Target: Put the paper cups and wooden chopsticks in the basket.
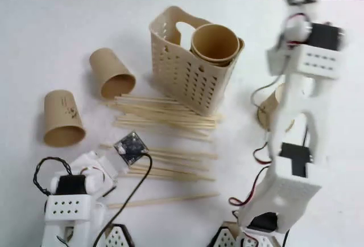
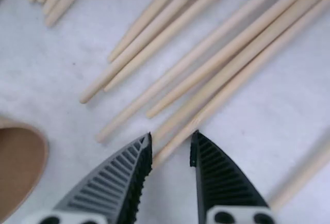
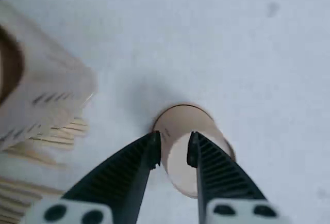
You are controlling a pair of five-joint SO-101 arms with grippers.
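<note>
A cream perforated basket [image 1: 190,73] stands mid-table with paper cups [image 1: 215,43] nested inside. Two more brown cups [image 1: 112,73] [image 1: 62,118] lie on their sides to its left. Wooden chopsticks [image 1: 165,113] lie scattered in front of the basket, with a lower bunch [image 1: 170,164]. My left gripper [image 2: 171,144] is open just above the near ends of the chopsticks [image 2: 206,69], and one stick's end lies between its fingertips. My right gripper [image 3: 173,144] is open right over another cup [image 3: 206,126], right of the basket [image 3: 36,90]. I cannot tell if it touches that cup.
A single chopstick [image 1: 165,200] lies apart near the front edge. The right arm [image 1: 298,93] stretches over the table's right side and covers most of its cup [image 1: 266,109]. A cup's rim [image 2: 18,167] sits close beside my left gripper. Cables trail by both arm bases.
</note>
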